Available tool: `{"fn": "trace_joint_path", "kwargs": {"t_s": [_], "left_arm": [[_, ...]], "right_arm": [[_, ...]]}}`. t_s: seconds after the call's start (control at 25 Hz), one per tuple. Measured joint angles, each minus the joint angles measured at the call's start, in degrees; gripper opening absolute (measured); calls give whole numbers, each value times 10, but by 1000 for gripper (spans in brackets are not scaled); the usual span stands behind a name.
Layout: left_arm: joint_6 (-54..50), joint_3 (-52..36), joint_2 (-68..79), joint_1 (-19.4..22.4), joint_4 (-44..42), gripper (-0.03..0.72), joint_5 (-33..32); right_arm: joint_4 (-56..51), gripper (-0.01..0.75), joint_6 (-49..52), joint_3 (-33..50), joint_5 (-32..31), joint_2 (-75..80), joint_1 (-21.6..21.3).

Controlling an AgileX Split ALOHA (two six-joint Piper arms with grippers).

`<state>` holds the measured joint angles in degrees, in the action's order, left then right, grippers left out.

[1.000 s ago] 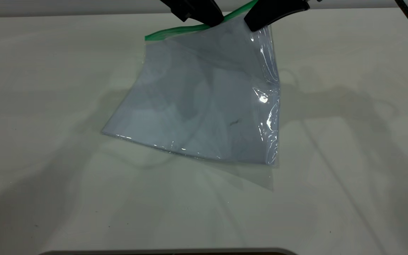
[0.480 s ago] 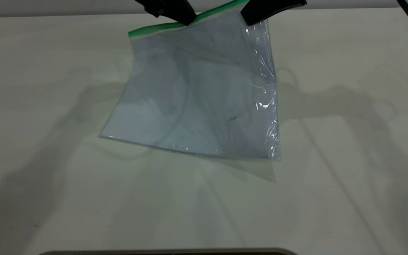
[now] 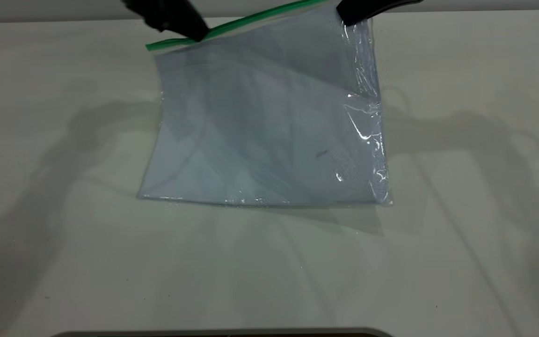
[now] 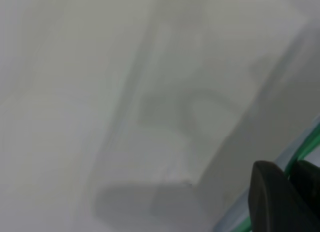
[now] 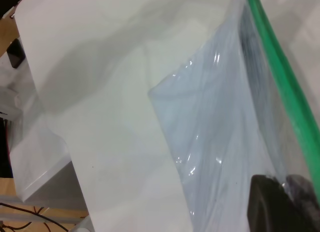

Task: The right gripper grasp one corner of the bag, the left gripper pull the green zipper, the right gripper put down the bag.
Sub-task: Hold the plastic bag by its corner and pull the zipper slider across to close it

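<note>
Right black claw gripper is clamping the flat transparent plastic bag's corner while left black gripper is pinching its thin green zipper strip.

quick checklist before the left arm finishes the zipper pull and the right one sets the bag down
1. right gripper on the corner of the bag, holding it raised: ok.
2. left gripper on the green zipper, close to the strip's far end: ok.
3. Slider actually caught between the left fingers: cannot tell, it is hidden.
4. Zipper fully pulled to the end: not ok, a short bit of green strip shows beyond the left gripper.
5. Lower edge of the bag resting on the table: ok.
6. Landing spot for the bag free of other things: ok.
</note>
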<state>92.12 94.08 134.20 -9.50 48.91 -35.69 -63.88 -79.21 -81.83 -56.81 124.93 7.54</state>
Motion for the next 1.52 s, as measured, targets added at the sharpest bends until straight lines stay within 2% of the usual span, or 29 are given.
{"fn": "trace_joint_path", "kwargs": {"t_s": [0.72,1.52], "left_arm": [[-11,0,2,63,-16,101,9],[-47,0,2,70,-39,124,9]], "right_arm": [[0,33,-1,0,-3,0,-1],[4,33,-1,0,-3,0,-2]]}}
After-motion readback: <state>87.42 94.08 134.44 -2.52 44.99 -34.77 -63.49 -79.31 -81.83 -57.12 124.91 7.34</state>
